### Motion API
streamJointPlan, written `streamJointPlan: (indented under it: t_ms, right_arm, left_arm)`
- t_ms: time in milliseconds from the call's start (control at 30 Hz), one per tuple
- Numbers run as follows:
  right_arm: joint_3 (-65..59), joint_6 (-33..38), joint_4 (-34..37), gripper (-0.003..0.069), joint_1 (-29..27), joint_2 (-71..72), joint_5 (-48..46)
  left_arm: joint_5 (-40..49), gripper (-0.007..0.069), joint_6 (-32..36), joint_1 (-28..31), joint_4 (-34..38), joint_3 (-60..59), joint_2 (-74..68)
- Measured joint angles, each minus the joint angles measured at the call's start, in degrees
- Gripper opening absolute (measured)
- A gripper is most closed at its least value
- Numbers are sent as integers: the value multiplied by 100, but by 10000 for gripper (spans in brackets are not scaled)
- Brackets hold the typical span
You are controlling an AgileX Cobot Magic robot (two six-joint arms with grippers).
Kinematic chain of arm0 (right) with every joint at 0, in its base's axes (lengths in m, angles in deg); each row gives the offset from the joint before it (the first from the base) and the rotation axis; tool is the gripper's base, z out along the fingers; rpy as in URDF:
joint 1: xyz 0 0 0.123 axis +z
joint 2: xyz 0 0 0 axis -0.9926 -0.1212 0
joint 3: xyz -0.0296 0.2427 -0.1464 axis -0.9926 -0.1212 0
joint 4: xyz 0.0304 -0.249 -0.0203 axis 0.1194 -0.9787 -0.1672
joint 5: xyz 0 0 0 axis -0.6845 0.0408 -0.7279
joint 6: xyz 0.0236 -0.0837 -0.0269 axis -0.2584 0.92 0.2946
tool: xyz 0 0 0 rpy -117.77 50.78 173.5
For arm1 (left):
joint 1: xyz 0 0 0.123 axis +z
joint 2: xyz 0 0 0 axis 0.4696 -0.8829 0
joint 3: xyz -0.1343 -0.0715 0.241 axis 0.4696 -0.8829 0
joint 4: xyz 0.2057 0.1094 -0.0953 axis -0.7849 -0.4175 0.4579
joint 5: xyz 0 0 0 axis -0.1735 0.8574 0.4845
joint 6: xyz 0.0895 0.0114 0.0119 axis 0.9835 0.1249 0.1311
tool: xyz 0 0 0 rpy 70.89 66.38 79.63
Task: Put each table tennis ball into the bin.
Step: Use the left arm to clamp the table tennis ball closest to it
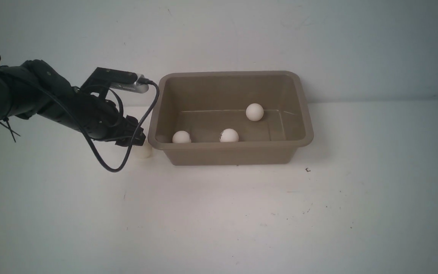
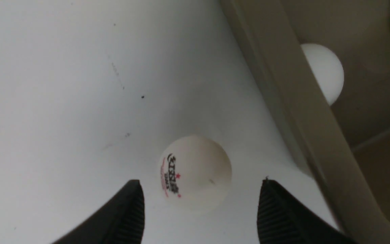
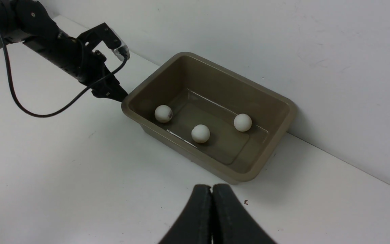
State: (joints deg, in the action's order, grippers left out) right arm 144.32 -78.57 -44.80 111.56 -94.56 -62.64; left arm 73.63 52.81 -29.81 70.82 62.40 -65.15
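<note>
Last ball [image 2: 195, 171]: on table [image 1: 219, 213], outside bin [image 1: 234, 73], just beside its left wall. Round, so no axis to match.
Left gripper [image 2: 200, 183]: jaws spread, nothing held. Ball lined up with the gap, still beyond the fingertips, touching neither. Probably needs only a short advance before closing. Bin wall close to one finger, worth minding.
Right gripper [image 3: 211, 189]: pressed shut, empty, well apart from that ball. Left arm far nearer.
Other three balls [image 1: 229, 135]: inside bin.
</note>
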Motion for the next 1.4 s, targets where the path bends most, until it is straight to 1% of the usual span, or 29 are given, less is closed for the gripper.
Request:
streamJointPlan:
  t_ms: [233,367,600,700,1233,1400]
  right_arm:
    - [0,0,20,-17,0,0,0]
    - [0,0,61,-17,0,0,0]
    - [0,12,146,-17,0,0,0]
    - [0,18,146,-17,0,0,0]
    - [0,18,191,-17,0,0,0]
    - [0,18,286,-17,0,0,0]
  left_arm:
    - [-78,409,0,-229,-74,205,-168]
    - [-78,409,-118,-284,-275,215,-254]
    - [-72,409,-523,-291,-893,219,-260]
    - [-72,409,-587,-291,-1057,219,-260]
    - [-181,409,-625,-291,-989,225,-508]
    - [-293,409,-598,-291,-791,230,-613]
